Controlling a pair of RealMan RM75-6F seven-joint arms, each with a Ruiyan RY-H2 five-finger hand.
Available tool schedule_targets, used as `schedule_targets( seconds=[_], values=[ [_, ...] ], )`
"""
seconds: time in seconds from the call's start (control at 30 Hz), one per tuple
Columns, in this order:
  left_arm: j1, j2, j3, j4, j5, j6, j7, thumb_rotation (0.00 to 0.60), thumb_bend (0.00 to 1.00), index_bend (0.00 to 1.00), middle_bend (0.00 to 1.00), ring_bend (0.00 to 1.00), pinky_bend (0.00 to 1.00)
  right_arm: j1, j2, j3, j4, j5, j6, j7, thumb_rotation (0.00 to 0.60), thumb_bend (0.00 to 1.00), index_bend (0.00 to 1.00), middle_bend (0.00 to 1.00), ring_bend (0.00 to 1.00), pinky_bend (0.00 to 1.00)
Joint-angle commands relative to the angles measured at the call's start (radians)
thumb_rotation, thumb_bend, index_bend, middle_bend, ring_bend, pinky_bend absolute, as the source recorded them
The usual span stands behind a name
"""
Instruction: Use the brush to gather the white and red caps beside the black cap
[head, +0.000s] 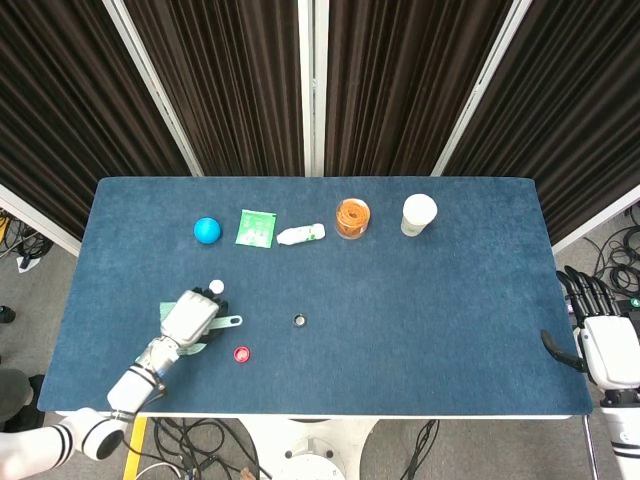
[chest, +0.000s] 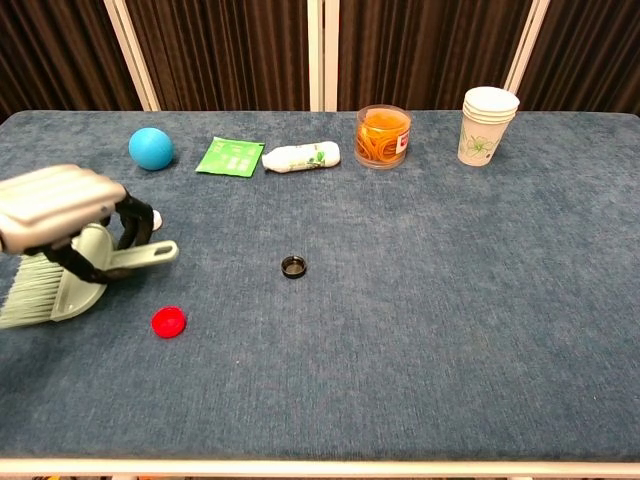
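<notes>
The left hand (chest: 55, 205) is gripping the pale green plastic brush (chest: 70, 282), apparently light and rigid, at its body near the handle; the right hand (head: 600, 335) is hanging with nothing in it, fingers apart.

Robot test booth, staged like a lab.

Enclosed at the top of the frame by dark pleated curtains (head: 240, 80) on white rails (head: 308, 85); blue-covered table (head: 450, 300) at centre; loose cables (head: 620, 265) on grey floor at right edge.

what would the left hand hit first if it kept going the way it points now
Probably the white cap, just beyond the left hand holding the brush; its height is unclear, so it might pass over.
</notes>
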Motion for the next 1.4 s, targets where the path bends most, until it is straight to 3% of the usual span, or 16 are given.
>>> schedule_targets(
  seconds=[0.03, 0.1, 0.27, 0.53, 0.73, 0.9, 1.13, 1.4],
  values=[
    [0.008, 0.024, -0.003, 0.085, 0.088, 0.09, -0.29, 0.6, 0.38, 0.52, 0.57, 0.4, 0.45, -0.002, 0.003, -0.001, -0.007, -0.002, 0.002, -0.008, 0.6, 0.22, 0.0, 0.04, 0.0, 0.0],
    [0.006, 0.017, -0.012, 0.142, 0.11, 0.128, -0.431, 0.6, 0.38, 0.52, 0.58, 0.4, 0.45, -0.002, 0.006, -0.001, -0.016, -0.003, 0.003, -0.017, 0.6, 0.22, 0.0, 0.04, 0.0, 0.0],
    [-0.014, -0.02, -0.037, 0.318, 0.135, 0.18, -0.649, 0.6, 0.38, 0.52, 0.58, 0.4, 0.45, -0.006, 0.016, 0.0, -0.038, -0.006, 0.01, -0.039, 0.6, 0.22, 0.0, 0.04, 0.0, 0.0],
    [-0.079, -0.131, -0.057, 0.604, 0.136, 0.153, -0.977, 0.6, 0.38, 0.53, 0.58, 0.4, 0.47, -0.008, 0.027, 0.001, -0.069, -0.001, 0.008, -0.069, 0.6, 0.22, 0.0, 0.04, 0.0, 0.0],
    [-0.134, -0.23, -0.046, 0.786, 0.138, 0.09, -1.148, 0.6, 0.39, 0.55, 0.59, 0.4, 0.46, -0.017, 0.037, 0.001, -0.092, 0.009, 0.013, -0.091, 0.6, 0.22, 0.0, 0.04, 0.0, 0.0],
    [-0.174, -0.294, -0.016, 0.908, 0.158, 0.04, -1.216, 0.6, 0.39, 0.56, 0.59, 0.4, 0.46, -0.02, 0.048, 0.0, -0.118, 0.013, 0.01, -0.113, 0.6, 0.22, 0.0, 0.04, 0.0, 0.0],
    [-0.21, -0.34, 0.014, 0.983, 0.176, 0.015, -1.302, 0.6, 0.39, 0.56, 0.59, 0.4, 0.45, -0.023, 0.058, 0.002, -0.148, 0.023, 0.008, -0.146, 0.6, 0.22, 0.0, 0.05, 0.0, 0.0],
    [-0.274, -0.378, 0.057, 0.961, 0.216, 0.024, -1.413, 0.6, 0.39, 0.56, 0.59, 0.4, 0.45, -0.021, 0.057, 0.007, -0.162, 0.034, -0.001, -0.165, 0.6, 0.22, 0.0, 0.05, 0.0, 0.0]
  ],
)
